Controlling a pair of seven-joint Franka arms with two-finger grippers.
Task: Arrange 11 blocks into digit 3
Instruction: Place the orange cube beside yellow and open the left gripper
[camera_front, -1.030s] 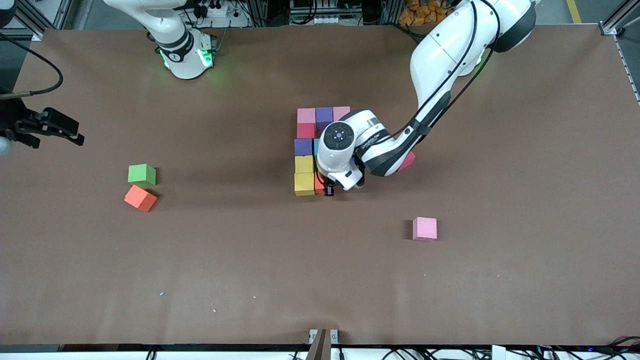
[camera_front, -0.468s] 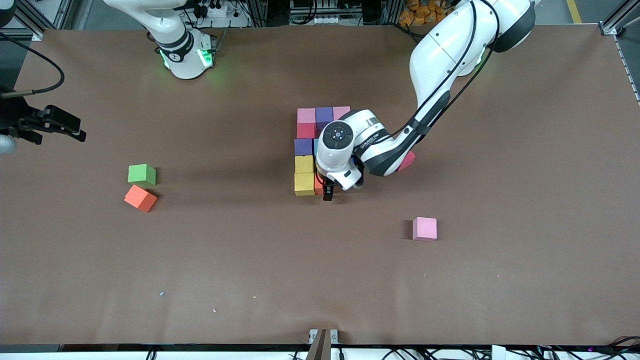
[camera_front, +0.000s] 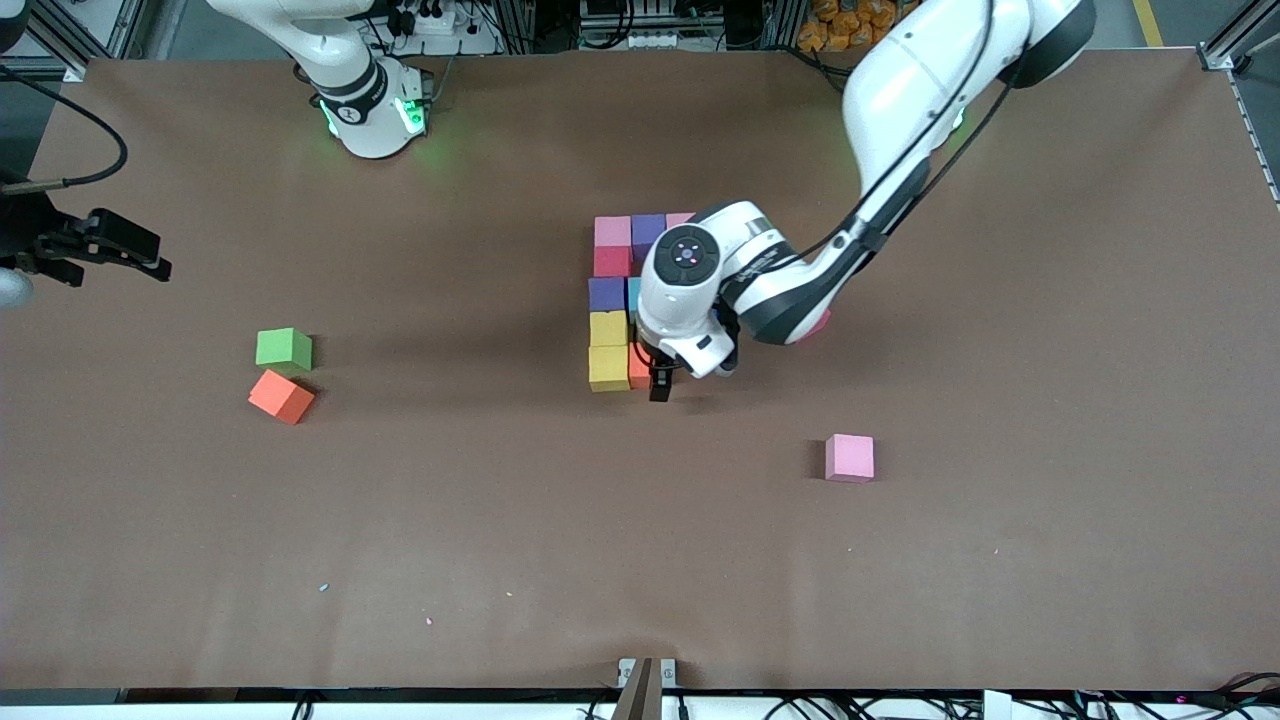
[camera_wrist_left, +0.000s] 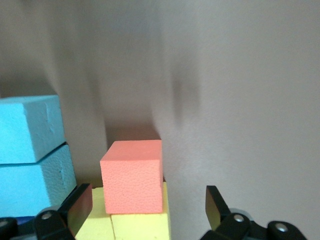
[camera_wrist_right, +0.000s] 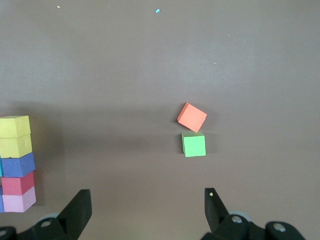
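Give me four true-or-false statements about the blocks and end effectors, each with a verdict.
1. The left end effector is open above the orange cube. True.
2. The green cube is part of the block figure. False: it sits apart, toward the right arm's end, beside a loose orange cube.
3. A pink cube lies alone, nearer the front camera than the figure. True.
4. The right end effector holds a cube. False: it is open, empty.

Small orange foam cube (camera_wrist_left: 132, 176): matt, finely pebbled faces. Sky-blue foam cubes (camera_wrist_left: 30, 129): matt, grainy, with faint dents. Yellow foam cubes (camera_wrist_left: 140, 226): matt, same fine grain. Brown worktop (camera_front: 500, 500): paper-like covering, matt and smooth. White arm shells (camera_front: 900, 90): glossy, smooth plastic.
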